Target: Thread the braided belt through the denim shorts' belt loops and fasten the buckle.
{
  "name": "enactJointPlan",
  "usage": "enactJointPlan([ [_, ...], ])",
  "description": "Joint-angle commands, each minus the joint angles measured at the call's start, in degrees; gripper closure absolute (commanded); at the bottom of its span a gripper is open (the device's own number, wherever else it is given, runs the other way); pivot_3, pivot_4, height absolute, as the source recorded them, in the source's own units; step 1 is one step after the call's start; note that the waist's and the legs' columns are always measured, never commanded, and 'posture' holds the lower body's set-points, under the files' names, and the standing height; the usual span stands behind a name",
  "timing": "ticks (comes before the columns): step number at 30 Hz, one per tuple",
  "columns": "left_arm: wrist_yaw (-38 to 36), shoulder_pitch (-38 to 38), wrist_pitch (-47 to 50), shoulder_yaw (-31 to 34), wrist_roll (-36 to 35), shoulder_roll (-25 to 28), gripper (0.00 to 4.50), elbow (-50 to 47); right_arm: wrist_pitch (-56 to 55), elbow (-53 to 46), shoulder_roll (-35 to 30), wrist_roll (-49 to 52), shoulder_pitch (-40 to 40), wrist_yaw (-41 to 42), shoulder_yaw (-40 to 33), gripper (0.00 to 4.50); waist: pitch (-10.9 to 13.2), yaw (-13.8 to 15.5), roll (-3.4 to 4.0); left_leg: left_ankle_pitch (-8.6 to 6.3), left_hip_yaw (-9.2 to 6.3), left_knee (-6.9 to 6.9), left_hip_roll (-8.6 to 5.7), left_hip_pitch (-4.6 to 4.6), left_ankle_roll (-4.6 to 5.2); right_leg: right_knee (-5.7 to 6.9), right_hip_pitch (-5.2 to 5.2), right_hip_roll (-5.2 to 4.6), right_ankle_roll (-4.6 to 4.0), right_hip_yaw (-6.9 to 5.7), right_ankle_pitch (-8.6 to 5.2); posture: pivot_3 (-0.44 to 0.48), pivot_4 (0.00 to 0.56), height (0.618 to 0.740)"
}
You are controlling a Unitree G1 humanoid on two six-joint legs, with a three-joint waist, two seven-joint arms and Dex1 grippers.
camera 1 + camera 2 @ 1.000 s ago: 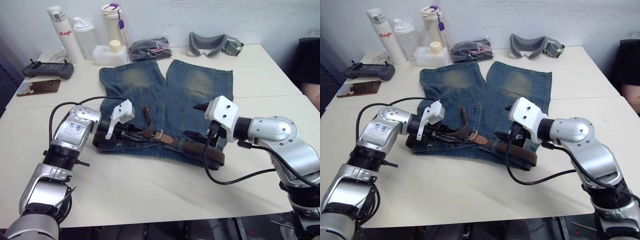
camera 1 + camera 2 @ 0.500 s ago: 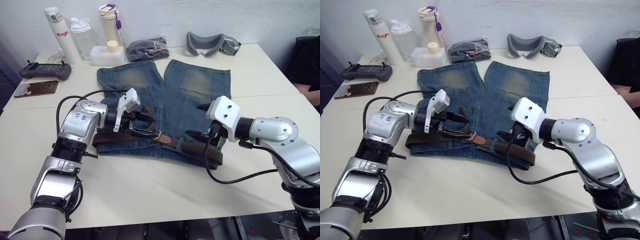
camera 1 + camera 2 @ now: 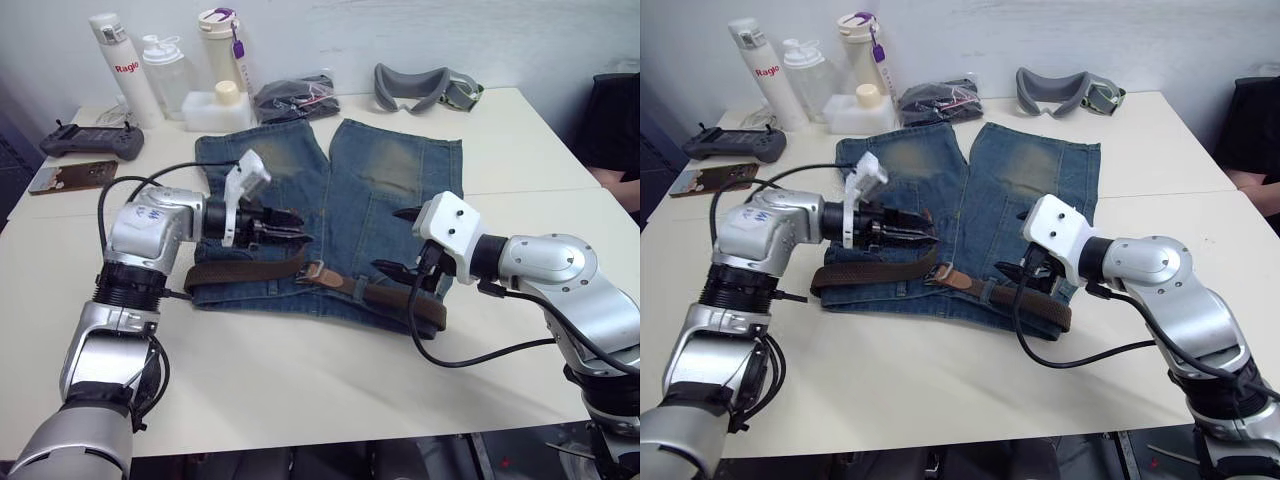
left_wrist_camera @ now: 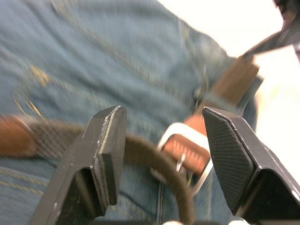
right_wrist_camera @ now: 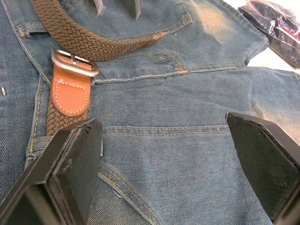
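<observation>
Denim shorts lie flat on the white table, waistband nearest the robot. Braided belt runs along the waistband, its buckle near the middle. Left gripper hovers just above the shorts beyond the belt, fingers spread, holding nothing. Right gripper hangs over the right leg, fingers wide apart and empty. At the far edge stand three bottles, contents indiscernible.
</observation>
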Motion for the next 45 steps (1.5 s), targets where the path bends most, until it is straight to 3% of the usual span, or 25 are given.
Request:
enactJointPlan([
  [1,-0.2,0.7,1.7,-0.7,0.2,3.4,1.68,-5.1,-0.6,-1.8,-0.9,0.0,-0.7,-0.1,-1.6,0.00,0.0,-0.1,0.00,0.00,0.00,0.00,0.00,0.01,0.00,0.00,0.00,0.00,0.00,0.00,0.00,0.000,0.150,0.627],
  [5,6.2,1.9,6.5,-3.4,3.6,3.6,1.68,-8.1,-0.8,-1.4,-0.9,-0.2,-1.0,-0.2,-1.3,0.00,0.0,0.0,0.00,0.00,0.00,-0.01,0.01,0.03,-0.01,0.02,0.00,0.02,0.00,0.01,0.00,0.000,0.150,0.627],
  [12,10.6,3.5,14.0,-4.4,2.6,2.1,1.68,-12.7,-1.0,-0.6,-0.6,-0.7,-1.5,-0.4,-0.8,0.00,0.0,0.1,0.00,0.01,-0.03,-0.01,-0.03,0.03,-0.01,0.03,0.02,0.07,0.00,0.10,0.00,0.000,0.150,0.627],
  [19,11.6,3.0,18.5,-3.3,0.0,1.0,1.68,-13.5,-0.8,-0.3,-0.6,-1.1,-1.7,-0.5,-0.6,0.00,0.0,0.1,0.00,0.01,-0.02,-0.01,-0.01,0.04,-0.02,0.04,0.01,0.08,0.01,0.09,0.00,0.000,0.150,0.627],
  [25,11.6,4.4,18.7,-6.5,0.3,1.8,1.68,-15.2,-0.8,-0.1,-0.6,-1.4,-1.6,-0.7,-0.6,0.00,0.0,0.1,0.00,0.01,-0.03,-0.01,-0.01,0.04,-0.03,0.04,0.01,0.08,0.01,0.09,0.00,0.000,0.150,0.627],
  [28,12.5,4.4,18.2,-6.3,0.7,1.4,2.30,-14.5,-0.8,-0.2,-0.5,-1.5,-1.4,-0.7,-0.8,0.00,0.0,0.1,0.00,0.01,-0.02,-0.01,-0.01,0.04,-0.03,0.04,0.02,0.08,0.01,0.09,0.00,0.000,0.150,0.627],
  [30,12.4,4.1,17.7,-6.0,0.5,1.4,3.04,-14.0,-0.8,-0.3,-0.7,-1.5,-1.0,-0.7,-1.0,0.00,0.0,0.1,0.00,0.01,-0.02,-0.01,-0.01,0.04,-0.03,0.04,0.01,0.08,0.01,0.09,0.00,0.000,0.150,0.627],
  [34,7.2,3.9,17.0,-3.1,-3.5,3.7,4.32,-14.0,-0.4,-0.7,-0.8,-1.0,-0.5,-0.5,-1.6,0.00,0.0,0.1,0.00,0.02,-0.02,-0.01,-0.01,0.03,-0.03,0.04,0.01,0.08,0.01,0.09,0.00,0.000,0.150,0.627],
  [37,0.9,4.9,13.7,-2.2,-5.3,8.1,4.32,-14.0,2.0,-1.7,0.6,3.4,0.2,0.2,-4.5,0.00,0.0,0.1,0.00,0.02,-0.02,0.00,-0.01,0.03,-0.03,0.04,0.01,0.07,0.00,0.10,0.00,0.000,0.150,0.627],
  [41,-10.0,7.3,8.7,-2.4,-8.8,12.7,4.32,-17.9,9.8,-3.7,5.0,19.1,1.1,2.4,-13.8,0.00,0.0,0.0,0.00,0.02,-0.04,-0.01,0.00,0.03,-0.04,0.05,0.00,0.08,0.00,0.08,0.00,0.000,0.150,0.627],
  [45,-20.3,8.1,4.0,-3.7,-12.9,14.1,4.32,-20.7,9.9,-4.3,5.5,27.3,3.3,5.7,-18.7,0.00,0.0,0.0,0.00,0.03,-0.02,-0.02,0.05,0.04,-0.06,0.04,-0.04,0.08,-0.01,0.07,0.00,0.000,0.150,0.627],
])
